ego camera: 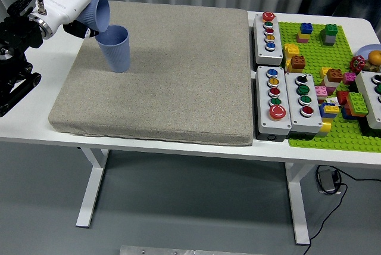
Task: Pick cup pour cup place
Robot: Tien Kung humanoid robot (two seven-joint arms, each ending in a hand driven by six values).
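Along the table's [178,145] near edge lies the front of a grey fabric mat [172,70] that covers most of the left and middle of the top. Right of the mat, three grey button boxes [273,108] stand side by side and one behind another, and beyond them at the right edge sits a green brick baseplate [324,121] strewn with coloured bricks. Toward the mat's far left corner an upright blue cup [115,48] stands on the fabric, mouth up. Just above its rim the left hand [62,6] — white-shelled, on a black arm coming in from the left edge — has its fingers wrapped round a second blue cup [97,14], tipped on its side with its mouth facing right and down over the standing one; whether the two rims touch is unclear.
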